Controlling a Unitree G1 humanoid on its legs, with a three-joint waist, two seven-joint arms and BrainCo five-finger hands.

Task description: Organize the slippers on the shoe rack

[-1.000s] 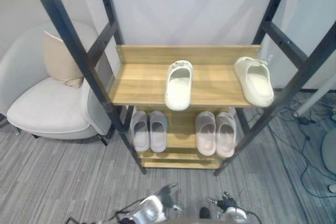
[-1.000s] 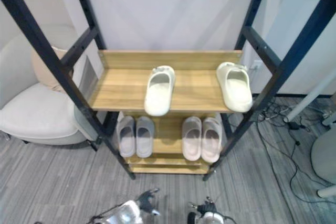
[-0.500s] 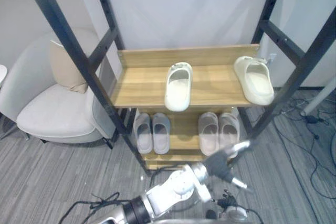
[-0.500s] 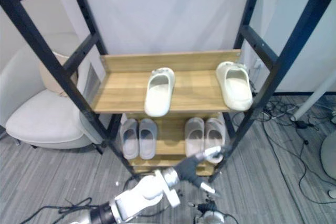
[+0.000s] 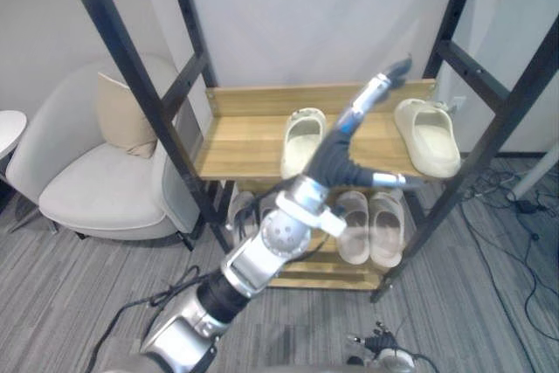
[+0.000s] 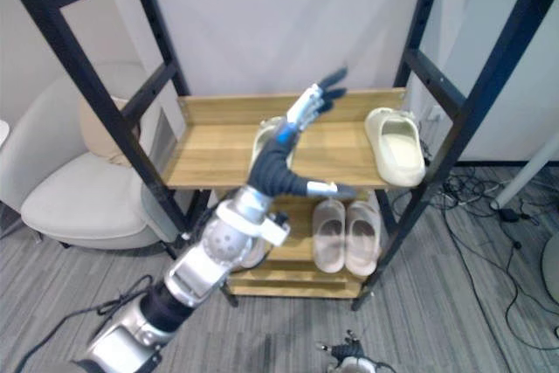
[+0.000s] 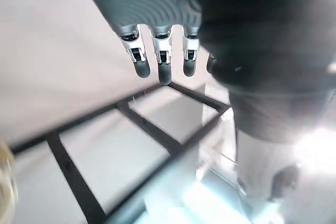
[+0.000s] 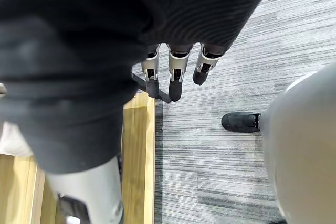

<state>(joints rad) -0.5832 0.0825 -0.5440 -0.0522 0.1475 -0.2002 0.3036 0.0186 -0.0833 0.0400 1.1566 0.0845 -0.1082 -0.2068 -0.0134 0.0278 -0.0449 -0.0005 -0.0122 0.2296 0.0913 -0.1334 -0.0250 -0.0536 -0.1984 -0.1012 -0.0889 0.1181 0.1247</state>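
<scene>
Two cream slippers lie apart on the upper wooden shelf of the black-framed shoe rack, one in the middle and one at the right end. Two greyish pairs sit on the lower shelf: the right pair is in plain sight, while my left arm partly hides the left pair. My left hand is raised in front of the upper shelf, open, fingers straight and thumb spread, holding nothing. In the left wrist view the fingers are straight. My right hand hangs open over the carpet beside the rack's foot.
A white armchair with a beige cushion stands left of the rack. The rack's slanted black posts frame both sides. Cables lie on the grey carpet to the right.
My left arm has swung up from the bottom edge to the front of the upper shelf, fingers spread. The camera has shifted a little. The slippers have not moved.
</scene>
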